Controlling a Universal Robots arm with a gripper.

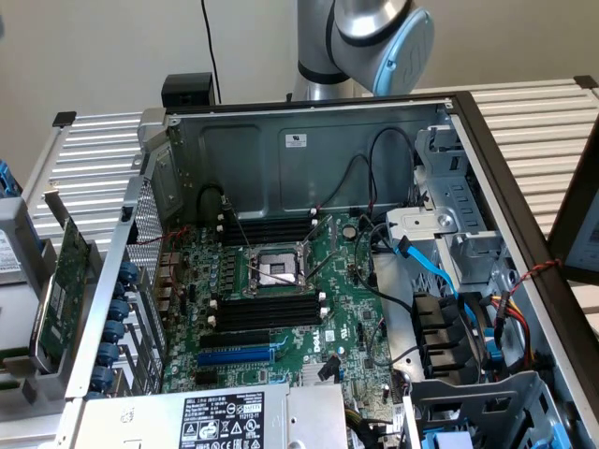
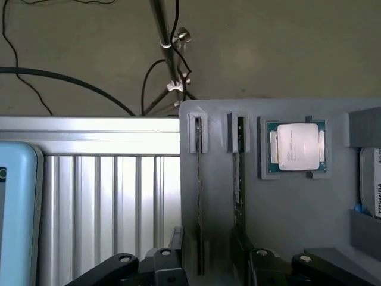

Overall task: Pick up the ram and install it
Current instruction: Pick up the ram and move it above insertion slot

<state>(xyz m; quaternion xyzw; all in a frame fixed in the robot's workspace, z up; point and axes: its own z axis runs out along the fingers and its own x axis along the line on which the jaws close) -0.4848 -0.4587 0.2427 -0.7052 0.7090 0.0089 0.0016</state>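
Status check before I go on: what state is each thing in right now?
Gripper: open, holding nothing.
Ram: standing on edge in a slot of the tray, not gripped.
Processor: lying flat in a tray pocket.
Memory slots: empty.
Computer case: side open, board exposed.

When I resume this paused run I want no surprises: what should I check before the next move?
1. gripper open: ok, fingers apart.
2. gripper empty: ok, nothing held.
3. ram standing edge-on in its grey tray slot: ok.
4. gripper lined up over the ram: cannot tell.
5. black memory slots on the motherboard empty: ok.
6. white end clips open: cannot tell.
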